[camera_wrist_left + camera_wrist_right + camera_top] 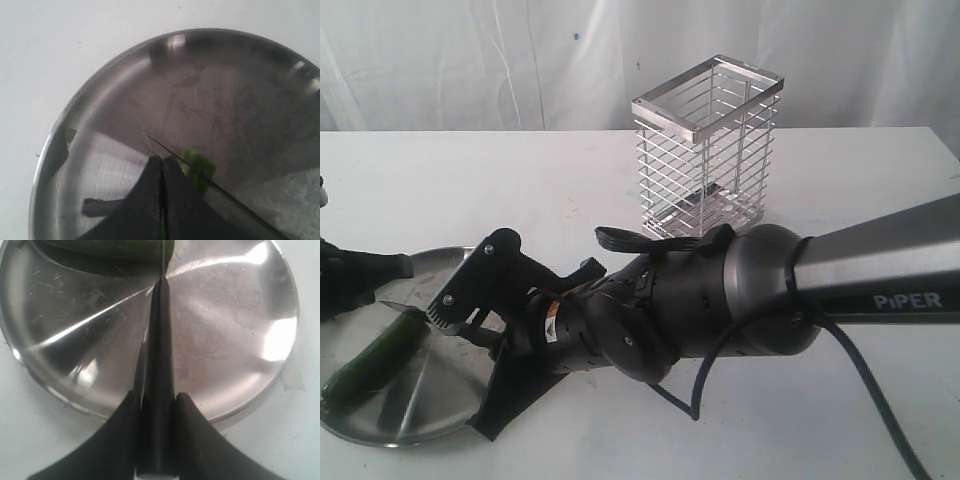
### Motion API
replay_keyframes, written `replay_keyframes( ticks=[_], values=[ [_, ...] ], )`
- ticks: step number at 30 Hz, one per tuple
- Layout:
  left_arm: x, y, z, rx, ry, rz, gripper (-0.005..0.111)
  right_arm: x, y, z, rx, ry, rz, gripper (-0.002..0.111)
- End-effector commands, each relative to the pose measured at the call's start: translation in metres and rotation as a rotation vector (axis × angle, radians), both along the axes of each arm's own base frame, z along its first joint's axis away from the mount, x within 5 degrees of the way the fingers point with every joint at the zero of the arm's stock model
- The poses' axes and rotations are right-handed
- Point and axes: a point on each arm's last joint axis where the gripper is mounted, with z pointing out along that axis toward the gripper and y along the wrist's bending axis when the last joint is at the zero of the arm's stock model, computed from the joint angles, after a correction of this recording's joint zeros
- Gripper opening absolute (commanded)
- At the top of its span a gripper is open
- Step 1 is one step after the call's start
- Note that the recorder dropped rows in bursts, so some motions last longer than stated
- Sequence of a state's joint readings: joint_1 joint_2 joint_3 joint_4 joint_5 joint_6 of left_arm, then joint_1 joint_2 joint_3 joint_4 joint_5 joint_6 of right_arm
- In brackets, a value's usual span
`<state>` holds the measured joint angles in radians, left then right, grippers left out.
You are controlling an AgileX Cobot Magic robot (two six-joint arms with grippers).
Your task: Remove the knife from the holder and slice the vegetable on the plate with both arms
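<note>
The right pincer point(157, 399) clamped the small black-handled knife point(159, 330), its slim blade edge-down over the end of the slim dark green cucumber point(115, 247); that lay on the round scuffed steel plate point(225, 340) at the table's front left corner; the left pincer point(161, 161) was clenched above it, pinning or not I could not tell. The cut likely wanted a straight upright press, the cucumber steadied against rolling. The white table point(470, 180) bore the tall silver wire holder point(710, 150) near its back edge; pale drapery hung behind.

Lab test bench: white table point(520, 180), white curtain backdrop point(470, 60) (wrinkled).
</note>
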<state>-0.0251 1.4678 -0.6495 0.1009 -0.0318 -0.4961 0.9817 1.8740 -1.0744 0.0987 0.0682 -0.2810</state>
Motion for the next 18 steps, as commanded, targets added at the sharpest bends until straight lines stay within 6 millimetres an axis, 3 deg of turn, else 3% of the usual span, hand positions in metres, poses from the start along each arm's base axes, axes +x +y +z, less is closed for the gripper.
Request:
replay_keyframes(
  ticks=[1,18],
  values=[
    [0.005,0.001,0.008,-0.004,0.018,0.012,0.0,0.001,0.0,0.001,-0.001,0.0,-0.002,0.0],
    [0.02,0.0,-0.008,-0.018,-0.01,0.022,0.0,0.001,0.0,0.001,-0.002,-0.002,0.0,0.0]
  ],
)
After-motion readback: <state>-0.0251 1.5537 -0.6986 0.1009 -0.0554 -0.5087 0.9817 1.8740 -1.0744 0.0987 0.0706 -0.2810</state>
